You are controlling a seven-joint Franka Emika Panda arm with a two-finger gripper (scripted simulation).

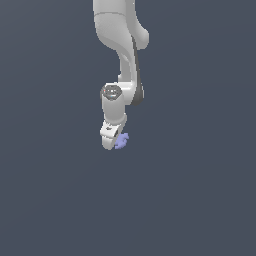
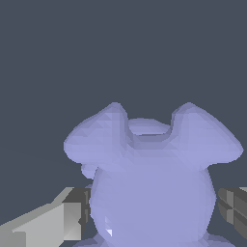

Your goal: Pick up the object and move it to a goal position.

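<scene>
Wrist view: object between the pincer's fingers

Wrist view gives me the clearest read. The object (image 2: 152,178), a lavender-blue lumpy thing with two broad rounded lobes spreading out from a fat round body, fills most of the picture. One light grey finger (image 2: 53,219) sits against one flank of the body and a darker, ridged pad (image 2: 235,212) shows at the opposite flank, so the object lies directly between them. On the first side the finger looks to be touching the body; on the other I see a thin dark sliver between pad and body, so I cannot tell whether that side makes contact. From this I judge the pincer (image 1: 114,142) closed around the object, though I cannot confirm a firm clamp.

From the exterior view I see the white arm (image 1: 122,55) coming down from the upper edge, with the pincer at its lower end tilted a little. The object (image 1: 122,141) peeks out just beside the pincer's tip, on the exterior view's right of it, partly hidden by the white body. Everything behind the object is one flat dark grey-blue field (image 1: 200,200), and I cannot tell whether the object rests on it or hangs above it.
</scene>
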